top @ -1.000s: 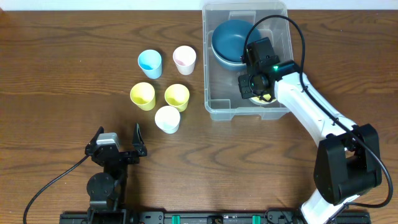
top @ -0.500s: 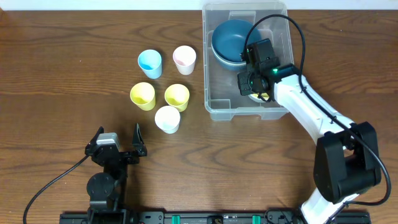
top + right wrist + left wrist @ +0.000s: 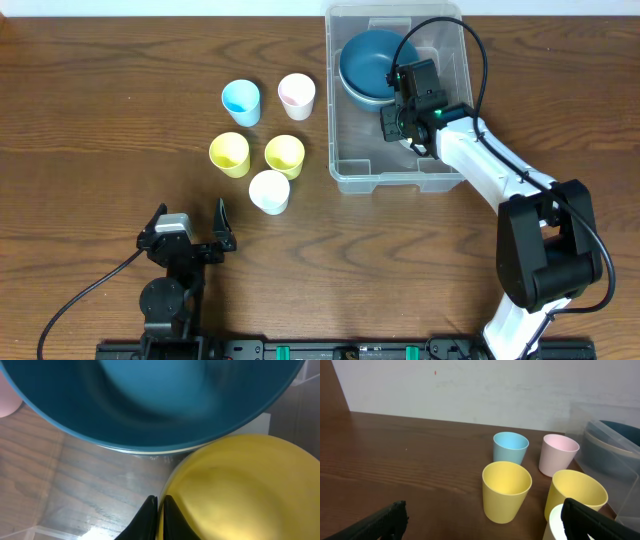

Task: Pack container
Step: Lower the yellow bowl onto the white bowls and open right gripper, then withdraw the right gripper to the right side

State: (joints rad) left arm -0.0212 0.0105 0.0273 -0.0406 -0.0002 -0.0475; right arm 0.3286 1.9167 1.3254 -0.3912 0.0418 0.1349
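Container (image 3: 347, 160) sits far right on the tabletop, with blue bowl (image 3: 365, 60) and yellow bowl (image 3: 235, 490) inside. Five cups (image 3: 284, 155) are left outside. Right gripper (image 3: 159, 510) jaws nearly together at the yellow bowl's rim, grip unclear. Left gripper (image 3: 190, 230) jaws apart, near left.

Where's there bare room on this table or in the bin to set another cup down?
In the container, the near-left floor is bare; the blue bowl fills the far left, the right gripper and yellow bowl crowd the near right. The table is bare left of the blue cup, and between the left gripper and the right arm.
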